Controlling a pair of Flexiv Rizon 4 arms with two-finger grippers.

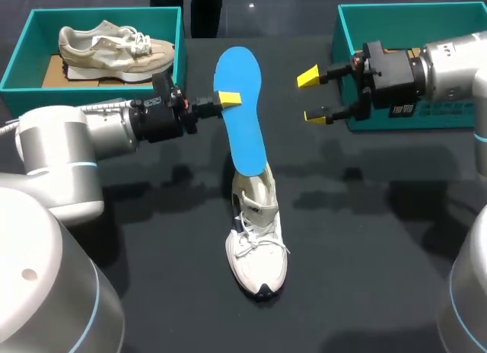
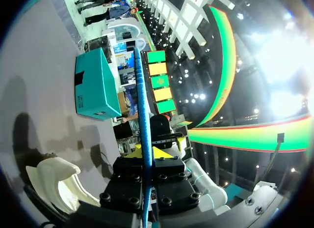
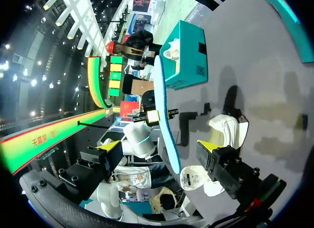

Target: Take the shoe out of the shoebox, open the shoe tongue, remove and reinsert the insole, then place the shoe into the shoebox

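Observation:
A white shoe (image 1: pixel 257 246) stands on the black table, toe toward the near edge. A blue insole (image 1: pixel 242 109) rises from its opening, tilted up and back. My left gripper (image 1: pixel 228 99) is shut on the insole's left edge near its upper half. In the left wrist view the insole (image 2: pixel 142 115) runs edge-on between the yellow tips of that gripper (image 2: pixel 147 152), with the shoe (image 2: pixel 59 181) below. My right gripper (image 1: pixel 312 97) hangs open to the right of the insole, not touching it. From the right wrist view, the insole (image 3: pixel 164 115) stands ahead of the spread right gripper (image 3: pixel 159 145).
A teal shoebox (image 1: pixel 23 56) at the back left holds a beige shoe (image 1: pixel 106 45). A second teal box (image 1: pixel 411 18) sits at the back right, behind my right arm. The table surface around the white shoe is bare black.

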